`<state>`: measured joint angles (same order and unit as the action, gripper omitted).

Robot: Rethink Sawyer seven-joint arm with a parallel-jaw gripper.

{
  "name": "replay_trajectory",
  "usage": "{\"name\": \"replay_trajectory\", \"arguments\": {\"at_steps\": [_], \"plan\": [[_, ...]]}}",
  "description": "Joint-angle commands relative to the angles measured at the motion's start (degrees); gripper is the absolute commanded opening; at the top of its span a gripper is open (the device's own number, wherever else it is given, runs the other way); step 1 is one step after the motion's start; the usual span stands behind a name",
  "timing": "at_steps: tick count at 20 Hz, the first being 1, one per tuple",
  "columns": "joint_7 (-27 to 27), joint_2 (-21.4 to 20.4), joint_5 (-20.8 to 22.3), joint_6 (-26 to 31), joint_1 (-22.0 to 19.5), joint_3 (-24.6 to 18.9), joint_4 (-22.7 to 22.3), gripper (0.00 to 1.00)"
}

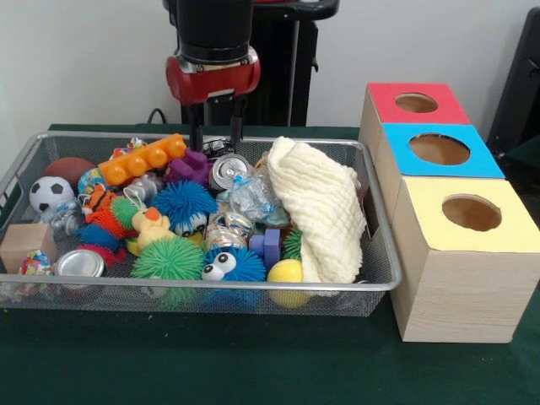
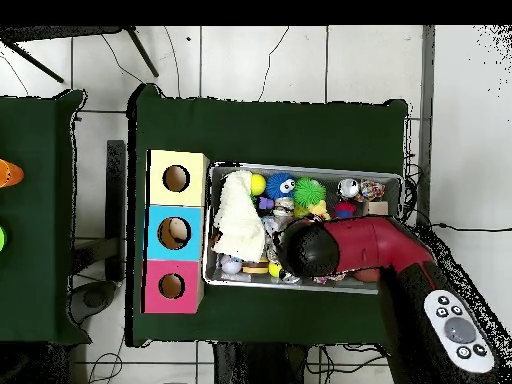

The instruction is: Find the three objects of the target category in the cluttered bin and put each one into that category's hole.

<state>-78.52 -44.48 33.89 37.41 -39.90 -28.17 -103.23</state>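
Green table cloth [image 1: 253, 363] fills the front; on it sits the wire mesh bin [image 1: 253, 291], packed. Along its near edge: wooden block [image 1: 25, 245] at the left corner, a silver can [image 1: 80, 263], green spiky ball [image 1: 169, 260], blue googly-eyed spiky ball [image 1: 232, 266], yellow ball [image 1: 285, 272]. Cream cloth [image 1: 316, 211] drapes over the bin's right end. Far-left corner has a soccer ball [image 1: 51, 192] and an orange block strip [image 1: 143, 159]. Second can [image 1: 228, 170] lies mid-bin near the far edge.

Gripper [image 1: 215, 131] hangs over the bin's far half, fingers [image 1: 196, 126] fully open, nothing between them, tips just behind that second can.

Three boxes stand beside the bin's right end: yellow box [image 1: 460, 253], blue box [image 1: 439, 152], red box [image 1: 413, 103], each with a round hole on top.

Target category isn't stated; cans look like a plausible set, a guess only. Judged: cans are light, stiff, thin-walled, slick and prone to rolling, so pinch across the body. Spiky balls would be soft and squashy, easy to grab anywhere.
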Motion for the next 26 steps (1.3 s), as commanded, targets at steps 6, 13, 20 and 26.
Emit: {"name": "replay_trajectory", "arguments": {"at_steps": [6,13,20,26], "plan": [[8.66,8.11,3.31,0.87,-1.22,-4.33,8.93,1.0],[13.09,6.95,4.61,3.58,-4.03,-4.42,8.1,1.0],[15.79,8.12,7.45,4.26,-6.45,-5.12,9.03,1.0],[16.24,8.31,9.77,5.36,-6.67,-5.09,9.88,1.0]]}}
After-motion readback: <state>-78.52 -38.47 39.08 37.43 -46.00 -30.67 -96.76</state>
